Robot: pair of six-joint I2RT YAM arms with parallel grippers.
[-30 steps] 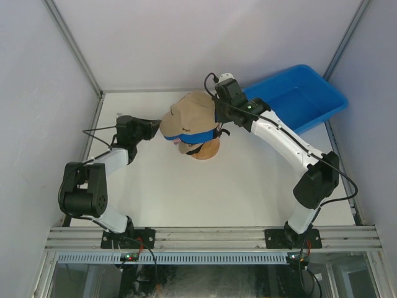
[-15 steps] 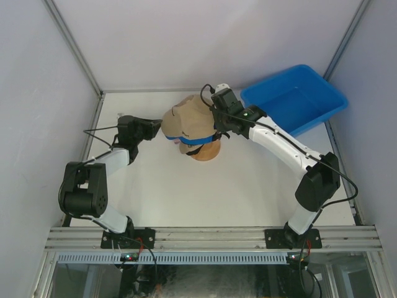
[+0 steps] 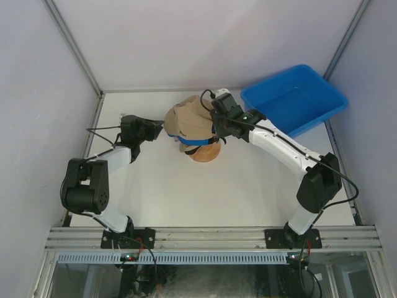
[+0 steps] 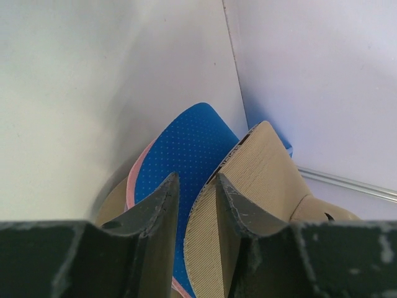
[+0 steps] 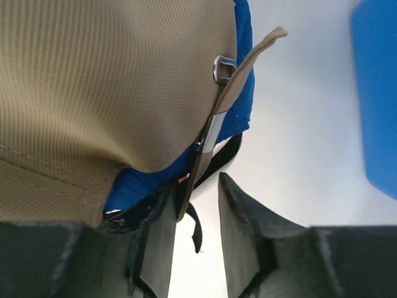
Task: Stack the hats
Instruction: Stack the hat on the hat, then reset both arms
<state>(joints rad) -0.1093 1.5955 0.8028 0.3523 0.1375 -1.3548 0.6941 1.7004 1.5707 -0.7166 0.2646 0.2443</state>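
Observation:
A tan hat (image 3: 188, 117) sits on top of the stack of hats on the wooden stand (image 3: 205, 153). A blue hat (image 3: 197, 141) shows just beneath it. My left gripper (image 3: 160, 129) is at the brim side. In the left wrist view my left gripper (image 4: 196, 177) is open; the tan brim (image 4: 260, 161) lies between the jaws against the right finger, over the blue brim (image 4: 186, 146) and a pink brim edge (image 4: 138, 174). My right gripper (image 3: 214, 121) is at the back of the stack. In the right wrist view it (image 5: 197, 183) is open, and the tan hat's strap (image 5: 248, 62) hangs beside its left finger.
A blue plastic bin (image 3: 294, 96) stands at the back right, close behind my right arm, and also appears in the right wrist view (image 5: 375, 93). Walls enclose the white table (image 3: 205, 192) on the left, back and right.
The tan hat has come down and settled onto the stack. Both grippers have opened their jaws. The right gripper has shifted slightly nearer.

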